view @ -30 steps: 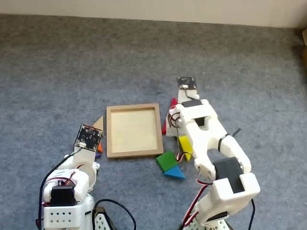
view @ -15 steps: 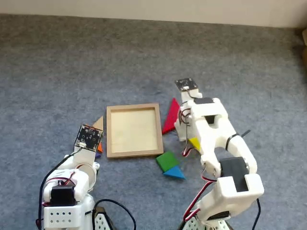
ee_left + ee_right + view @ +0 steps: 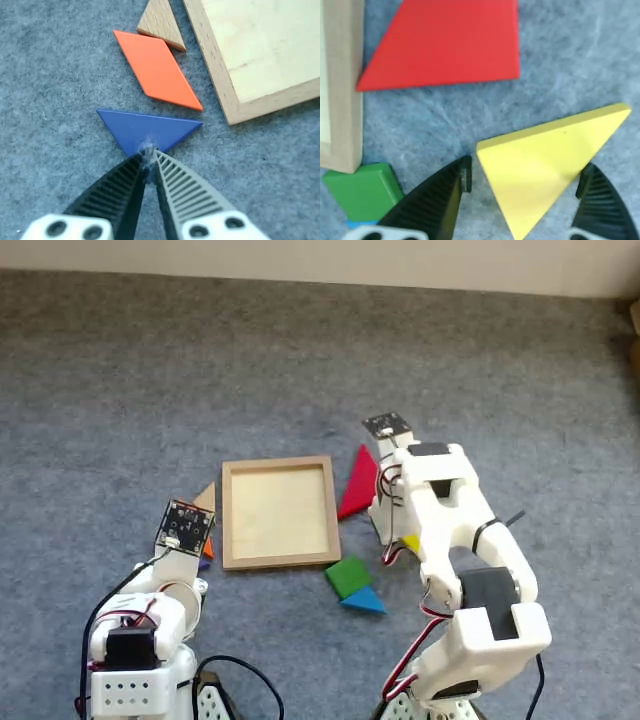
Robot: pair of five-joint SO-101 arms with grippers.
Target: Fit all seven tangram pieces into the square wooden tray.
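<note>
The square wooden tray (image 3: 278, 512) lies on the grey carpet with nothing in it. My left gripper (image 3: 148, 153) is shut, its tips touching the near corner of a dark blue triangle (image 3: 147, 129). Beyond that lie an orange parallelogram (image 3: 157, 70) and a plain wooden triangle (image 3: 161, 22), both beside the tray's edge (image 3: 220, 75). My right gripper (image 3: 525, 177) is open and straddles a yellow triangle (image 3: 545, 160). A red triangle (image 3: 455, 45) lies just beyond it, next to the tray wall (image 3: 342, 100). The red triangle (image 3: 358, 483) sits between the tray and the right arm (image 3: 430, 500).
A green square (image 3: 347, 575) and a light blue triangle (image 3: 365, 600) lie touching each other off the tray's near right corner. The green square (image 3: 365, 192) is close to my right gripper's finger. Open carpet stretches behind the tray and to both sides.
The right arm has swung right, away from the tray, uncovering the red triangle. The yellow triangle now shows less under the arm. The left arm has not moved.
</note>
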